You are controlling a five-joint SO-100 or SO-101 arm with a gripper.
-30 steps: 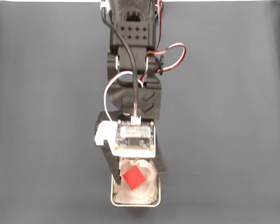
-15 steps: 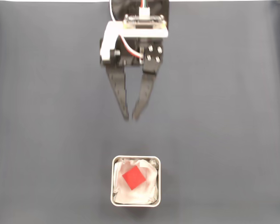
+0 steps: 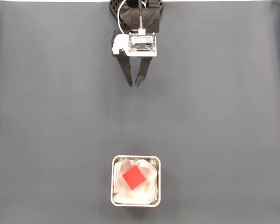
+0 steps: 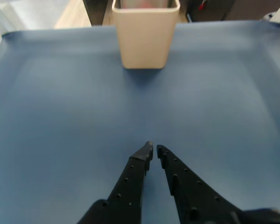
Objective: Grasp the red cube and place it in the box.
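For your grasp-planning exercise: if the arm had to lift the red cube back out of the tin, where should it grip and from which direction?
Come straight down from above. The red cube lies inside the box on white lining, turned diagonal to the walls, so rotate the tool and pinch two opposite flat faces.

Fixed view: table [image 3: 51, 121] surface bare on all sides of the box [image 3: 136, 204], which stands alone near the bottom edge, well apart from the fingers [image 3: 129, 77] at top. Open run of table between them, nothing standing in it. Box mouth open from above, the red cube [image 3: 133, 178] lying on its lining.
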